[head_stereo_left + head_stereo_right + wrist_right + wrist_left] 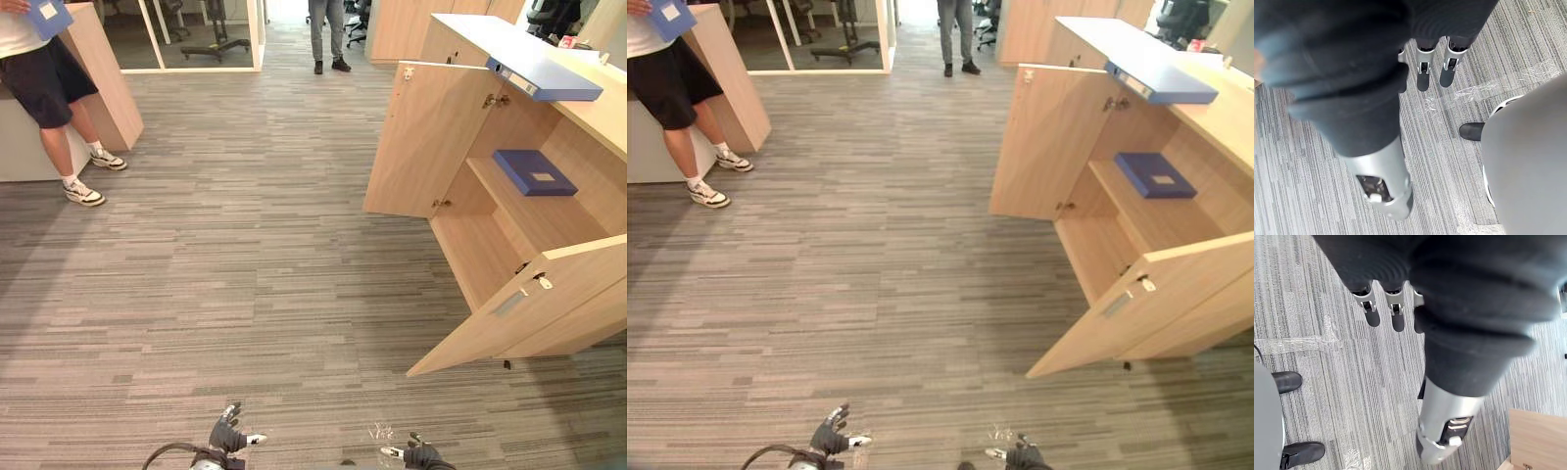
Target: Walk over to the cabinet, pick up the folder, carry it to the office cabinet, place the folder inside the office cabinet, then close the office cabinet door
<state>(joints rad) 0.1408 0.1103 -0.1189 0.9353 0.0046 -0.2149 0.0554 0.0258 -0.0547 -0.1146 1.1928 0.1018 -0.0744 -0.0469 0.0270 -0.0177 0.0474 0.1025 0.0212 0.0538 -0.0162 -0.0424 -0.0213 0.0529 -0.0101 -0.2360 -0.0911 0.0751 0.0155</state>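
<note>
Left robot hand [1394, 308], seemingly relaxed, above carpet [1352, 396]

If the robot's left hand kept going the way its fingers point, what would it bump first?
Most likely the grey carpet. The left hand hangs open, fingers pointing down at it near a strip of clear tape, with nothing seen between.

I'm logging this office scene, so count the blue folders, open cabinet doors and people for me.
Blue folders: 3 (top folder, shelf folder, held folder)
Open cabinet doors: 2 (far door, near door)
People: 2 (person in shorts, far person)
Total: 7
</note>
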